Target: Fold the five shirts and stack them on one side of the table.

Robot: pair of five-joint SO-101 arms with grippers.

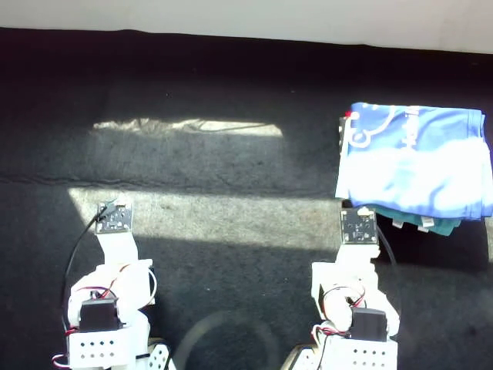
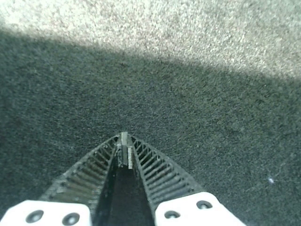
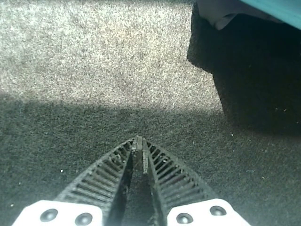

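The table (image 1: 231, 254) is covered in dark, matt, fuzzy cloth. The stacked shirts (image 1: 416, 166) are soft, smooth fabric. The left gripper (image 2: 124, 149) and right gripper (image 3: 139, 147) are ribbed, matt black plastic.

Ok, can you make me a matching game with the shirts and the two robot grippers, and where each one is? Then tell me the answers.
Things:
1. blue shirt
2. teal shirt
3. left gripper
4. right gripper

Where or how:
A. shut, close to the pile of shirts
B. lying on top of the pile
C. shut, far from the pile
D. peeking out from under the top shirt

Pairs: 1-B, 2-D, 3-C, 4-A.
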